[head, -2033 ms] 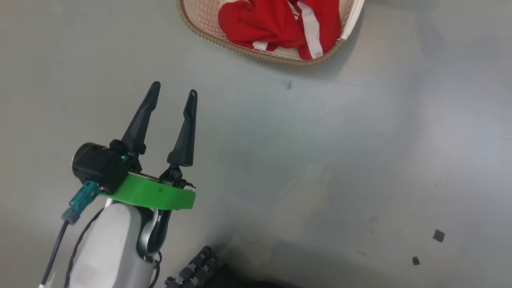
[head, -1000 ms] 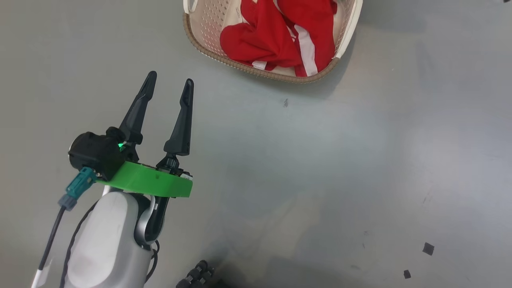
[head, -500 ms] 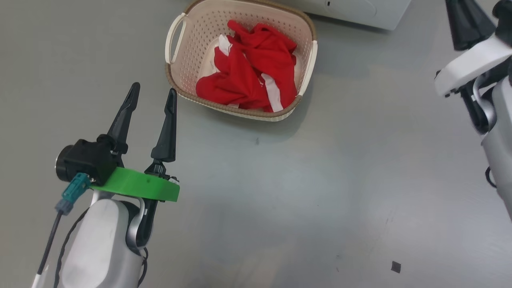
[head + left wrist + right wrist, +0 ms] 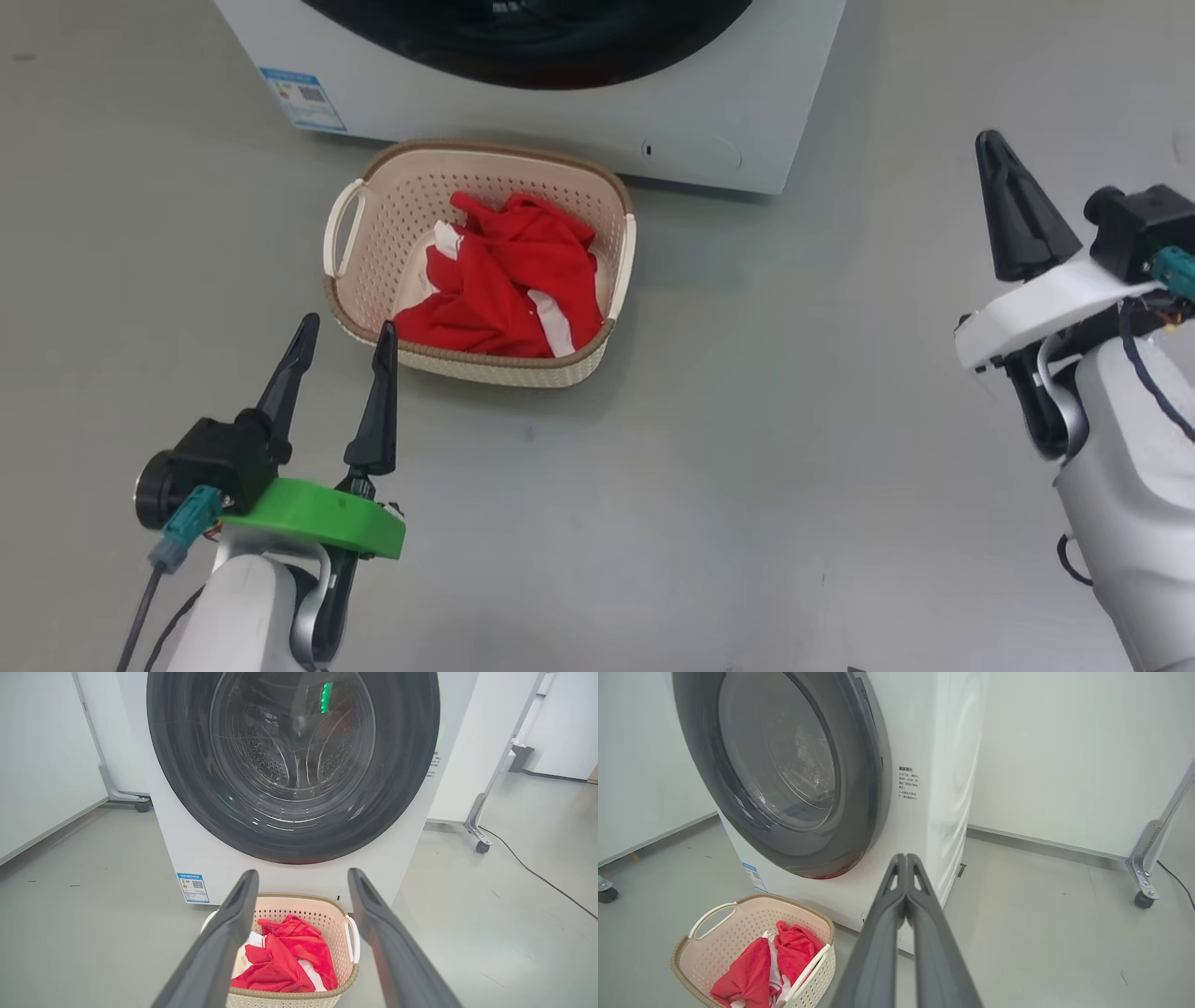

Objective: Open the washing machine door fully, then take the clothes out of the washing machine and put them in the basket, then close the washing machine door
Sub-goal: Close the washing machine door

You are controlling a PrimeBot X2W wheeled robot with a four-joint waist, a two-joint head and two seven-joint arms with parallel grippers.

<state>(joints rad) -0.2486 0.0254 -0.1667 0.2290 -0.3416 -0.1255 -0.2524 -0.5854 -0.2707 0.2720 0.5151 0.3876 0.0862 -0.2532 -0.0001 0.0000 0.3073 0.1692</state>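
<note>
Head view: clothes (image 4: 504, 289) in basket (image 4: 495, 147) | wrist views: door (image 4: 293, 760) closed | left gripper (image 4: 348, 324) released | right gripper (image 4: 992, 149) clenched

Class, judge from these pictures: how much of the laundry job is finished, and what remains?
Done: the clothes lie in the basket, and the washing machine door looks shut against the washing machine. In hand: nothing; left claw open, right claw shut, both empty. Left: seemingly nothing.
</note>
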